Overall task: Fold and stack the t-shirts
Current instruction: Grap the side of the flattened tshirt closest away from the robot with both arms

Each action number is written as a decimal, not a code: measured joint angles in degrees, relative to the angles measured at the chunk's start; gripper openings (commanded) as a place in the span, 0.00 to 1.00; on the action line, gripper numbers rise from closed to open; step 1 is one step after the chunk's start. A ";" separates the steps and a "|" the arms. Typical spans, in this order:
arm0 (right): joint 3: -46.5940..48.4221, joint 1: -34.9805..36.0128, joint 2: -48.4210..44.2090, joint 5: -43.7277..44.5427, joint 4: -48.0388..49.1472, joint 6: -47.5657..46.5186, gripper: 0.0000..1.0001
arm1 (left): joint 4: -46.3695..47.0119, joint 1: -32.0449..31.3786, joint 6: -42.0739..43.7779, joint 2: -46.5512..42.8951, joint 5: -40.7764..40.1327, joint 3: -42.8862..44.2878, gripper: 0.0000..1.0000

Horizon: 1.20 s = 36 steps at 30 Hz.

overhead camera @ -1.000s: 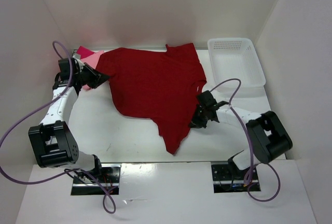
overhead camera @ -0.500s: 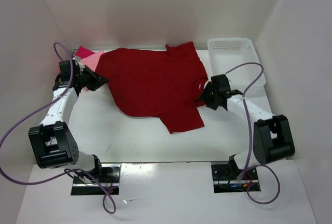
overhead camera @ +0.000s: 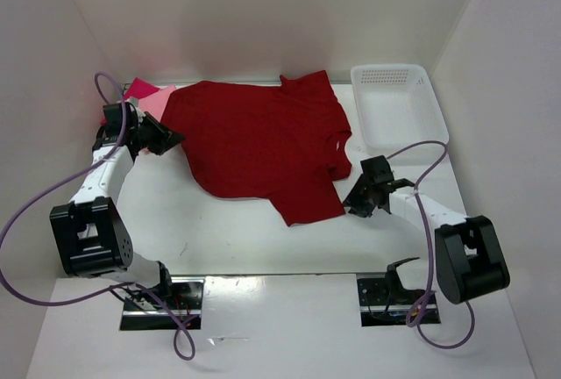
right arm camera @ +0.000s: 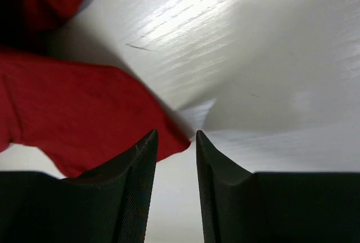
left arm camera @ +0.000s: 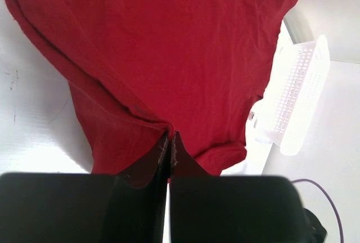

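The dark red t-shirt [overhead camera: 263, 146] lies spread across the middle of the table, and fills the left wrist view [left arm camera: 157, 46]. My left gripper [overhead camera: 173, 139] is shut on its left edge [left arm camera: 169, 136]. My right gripper [overhead camera: 352, 206] is open at the shirt's near right corner, and that corner [right arm camera: 140, 125] lies on the table just reaching between the jaws [right arm camera: 175, 137]. The pale pink t-shirt [overhead camera: 158, 99] and the bright crimson-pink t-shirt [overhead camera: 139, 88] lie at the back left, partly under the dark red one.
A white lattice basket [overhead camera: 399, 107] stands at the back right, also visible in the left wrist view [left arm camera: 292, 102]. White walls close in the table [overhead camera: 219, 230] on three sides. Purple cables loop beside both arms.
My right gripper pulled the shirt's hanging near flap up and to the right, let it go, and came back toward the near right corner. The left gripper has held its place.
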 measured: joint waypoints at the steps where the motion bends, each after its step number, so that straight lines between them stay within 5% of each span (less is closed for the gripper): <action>1: 0.00 0.20 1.11 -0.02 0.17 0.02 0.39 | 0.09 0.00 0.00 0.00 0.00 0.00 0.00; 8: 0.00 2.12 2.60 -0.87 0.90 0.42 0.42 | 0.83 0.00 1.07 0.00 0.04 -0.39 0.00; 13: 0.92 3.69 4.61 -1.36 0.85 0.52 0.15 | 1.60 0.00 1.07 -0.02 0.17 -1.64 0.00; 21: 1.86 3.74 4.00 -0.98 -0.87 0.81 0.01 | 2.12 0.00 1.07 -0.11 0.46 -3.04 0.00; 36: 9.42 7.89 -34.21 -7.17 -28.59 10.95 0.00 | -10.64 3.69 5.81 -18.67 0.94 -9.05 0.00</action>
